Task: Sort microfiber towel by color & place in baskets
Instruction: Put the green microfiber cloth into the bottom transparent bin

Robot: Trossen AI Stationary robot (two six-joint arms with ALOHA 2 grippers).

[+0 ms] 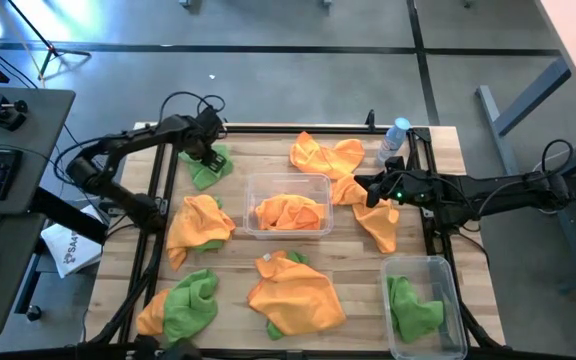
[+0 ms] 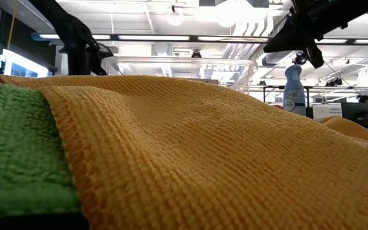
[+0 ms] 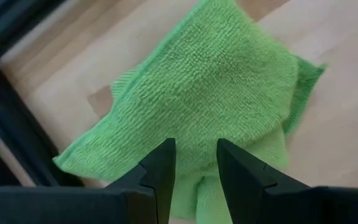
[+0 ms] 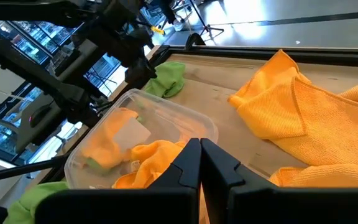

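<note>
A green microfiber towel (image 1: 208,167) (image 3: 210,87) lies crumpled on the wood at the table's far left. My left gripper (image 1: 208,150) (image 3: 194,168) points down over its near part, open. One clear basket (image 1: 288,183) in the middle holds orange towels (image 1: 290,212). Another basket (image 1: 448,275) at the near right holds a green towel (image 1: 413,305). My right gripper (image 1: 366,190) (image 4: 199,162) is shut, holds nothing, and hangs above the orange towels (image 1: 353,190) right of the middle basket. My left gripper has its two fingertips (image 3: 160,165) against the view of the green towel's near edge (image 3: 194,134), coming from above. I cannot tell whether they touch the cloth or stand just over it.
Loose orange towels lie at the far middle (image 1: 326,155), the right (image 1: 378,225), the left (image 1: 200,225) and the near middle (image 1: 293,295). A green towel (image 1: 193,305) lies at the near left. A clear bottle with a blue cap (image 1: 396,138) stands at the far right. A black frame (image 1: 268,128) rims the table.
</note>
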